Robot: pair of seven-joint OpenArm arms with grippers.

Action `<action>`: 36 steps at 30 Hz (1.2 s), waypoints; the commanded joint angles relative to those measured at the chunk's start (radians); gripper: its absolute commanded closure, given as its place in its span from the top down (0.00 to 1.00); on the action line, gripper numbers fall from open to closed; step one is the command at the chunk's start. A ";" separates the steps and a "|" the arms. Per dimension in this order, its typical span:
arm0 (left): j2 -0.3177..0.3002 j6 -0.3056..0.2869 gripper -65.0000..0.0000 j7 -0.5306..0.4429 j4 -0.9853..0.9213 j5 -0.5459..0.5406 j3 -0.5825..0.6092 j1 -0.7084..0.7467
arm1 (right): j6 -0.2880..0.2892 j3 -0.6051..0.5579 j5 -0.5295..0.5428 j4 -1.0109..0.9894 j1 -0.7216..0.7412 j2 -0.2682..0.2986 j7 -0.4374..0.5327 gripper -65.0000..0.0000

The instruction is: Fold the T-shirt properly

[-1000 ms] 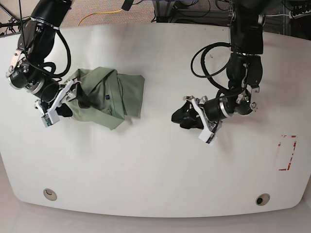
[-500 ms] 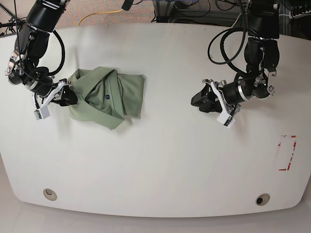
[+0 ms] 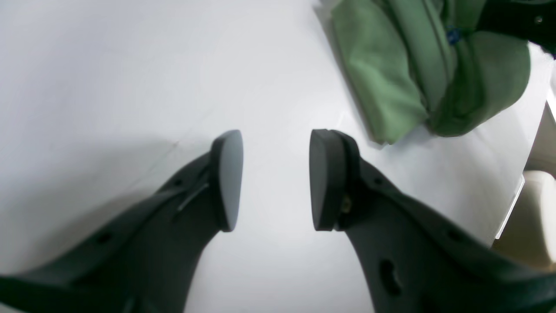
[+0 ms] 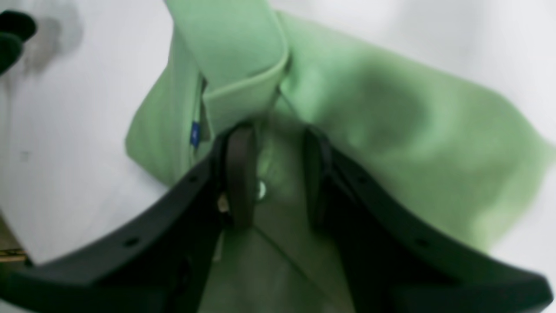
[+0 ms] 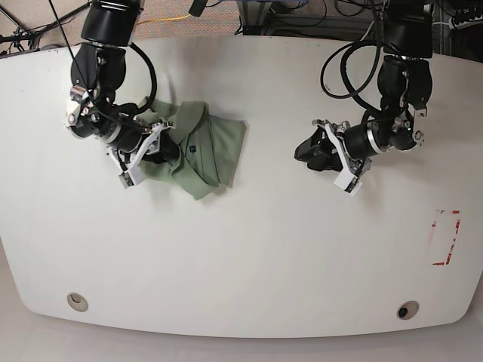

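The sage-green T-shirt (image 5: 200,151) lies bunched and partly folded on the white tabletop (image 5: 249,256), in the half nearer the right arm and toward the far edge, well apart from the red marking (image 5: 447,237) at the opposite end. The right pincer (image 4: 271,182) sits at the shirt's outer side, the side turned away from the left arm; in the right wrist view its two dark fingers (image 4: 239,182) stand a narrow gap apart with green cloth filling the space between them, a fold of the T-shirt (image 4: 356,113) rising just beyond the tips, so it has closed on the fabric. A small blue tag (image 4: 195,132) shows on the cloth beside the fold. The left pincer (image 3: 276,180) hangs over bare tabletop (image 3: 108,65), its flat pads (image 3: 228,178) parted by a moderate gap with nothing between them; the T-shirt (image 3: 391,87) lies ahead of it and off to one side, clear of the tips. In the base view the left pincer (image 5: 321,154) is well apart from the shirt, across an open stretch of tabletop, and points toward it.
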 commanded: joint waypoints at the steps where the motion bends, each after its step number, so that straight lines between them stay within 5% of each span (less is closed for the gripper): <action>1: -0.007 -0.006 0.37 -0.021 0.023 -0.025 0.028 -0.018 | 0.008 -0.032 -0.073 0.022 0.019 -0.021 0.054 0.27; 11: -0.008 -0.003 0.37 -0.021 0.017 -0.020 0.123 -0.017 | 0.001 -0.030 0.053 0.248 -0.009 0.040 -0.040 0.29; 17: -0.012 -0.002 0.37 -0.021 0.015 -0.020 0.125 -0.014 | 0.008 -0.086 0.140 0.345 -0.087 0.059 -0.073 0.67; 26: -0.044 -0.003 0.37 -0.021 0.015 -0.020 0.123 -0.014 | 0.002 -0.283 0.140 0.369 -0.107 0.074 -0.063 0.70; 29: -0.055 -0.003 0.37 -0.021 0.015 -0.020 0.123 -0.014 | 0.001 -0.342 0.096 0.368 -0.104 0.092 -0.020 0.70; 36: -0.058 -0.003 0.37 -0.021 0.015 -0.020 0.123 -0.006 | 0.007 -0.550 -0.251 0.368 -0.084 0.088 0.005 0.70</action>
